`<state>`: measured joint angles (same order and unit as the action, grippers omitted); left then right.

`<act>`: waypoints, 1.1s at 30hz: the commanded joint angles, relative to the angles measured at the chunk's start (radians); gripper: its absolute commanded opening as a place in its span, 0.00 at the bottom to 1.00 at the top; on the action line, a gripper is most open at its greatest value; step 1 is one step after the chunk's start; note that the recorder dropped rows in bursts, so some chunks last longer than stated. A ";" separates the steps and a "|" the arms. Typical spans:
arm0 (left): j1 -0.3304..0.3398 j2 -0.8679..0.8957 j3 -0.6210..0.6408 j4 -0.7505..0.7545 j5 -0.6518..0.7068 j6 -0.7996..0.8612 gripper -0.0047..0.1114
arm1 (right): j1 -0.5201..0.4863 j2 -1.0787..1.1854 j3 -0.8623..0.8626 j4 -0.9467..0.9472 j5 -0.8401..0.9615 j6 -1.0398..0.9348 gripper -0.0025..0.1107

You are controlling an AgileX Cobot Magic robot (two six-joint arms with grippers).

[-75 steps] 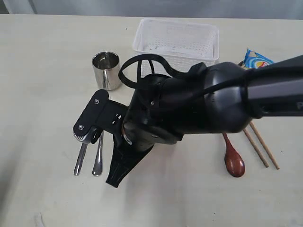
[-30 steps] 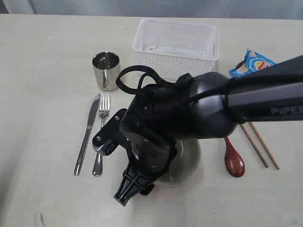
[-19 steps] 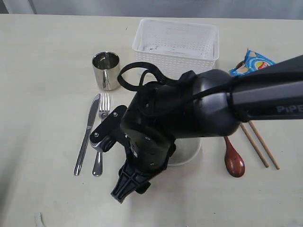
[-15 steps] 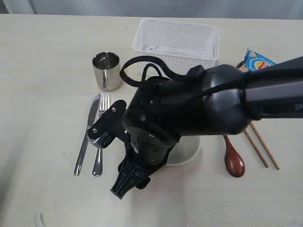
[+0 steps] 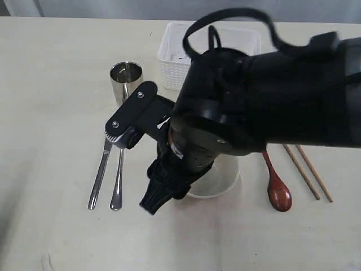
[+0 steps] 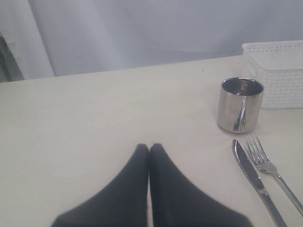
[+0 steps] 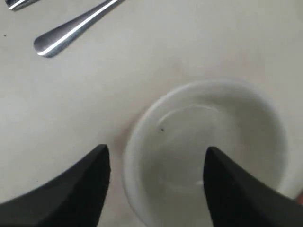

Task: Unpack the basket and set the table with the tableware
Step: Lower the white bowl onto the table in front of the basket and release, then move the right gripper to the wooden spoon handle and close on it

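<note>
Above white bowl (image 7: 227,137), right hand (image 7: 156,152) spread, empty, lifted higher than before; left hand (image 6: 149,149) pressed together.

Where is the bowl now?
On the table in the exterior view's lower middle, the bowl sits between fork and spoon, partly hidden by the right arm.

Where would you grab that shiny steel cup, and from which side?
Probably by its rim, from straight above: the steel cup stands upright, mouth open, so one finger can slip inside and one outside its thin wall. Its smooth round side might slip in a sideways pinch.
</note>
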<state>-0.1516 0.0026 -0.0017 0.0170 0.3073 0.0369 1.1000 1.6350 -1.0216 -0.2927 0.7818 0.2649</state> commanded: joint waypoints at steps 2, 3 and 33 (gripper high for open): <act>0.001 -0.003 0.002 0.003 -0.008 -0.003 0.04 | -0.002 -0.136 -0.001 -0.134 0.166 0.071 0.17; 0.001 -0.003 0.002 0.003 -0.008 -0.003 0.04 | -0.002 -0.162 -0.001 -0.158 0.191 0.084 0.04; 0.001 -0.003 0.002 -0.004 -0.008 -0.003 0.04 | -0.521 -0.091 0.202 -0.004 -0.026 0.187 0.02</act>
<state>-0.1516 0.0026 -0.0017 0.0170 0.3073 0.0369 0.5901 1.5015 -0.8222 -0.2721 0.7695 0.4340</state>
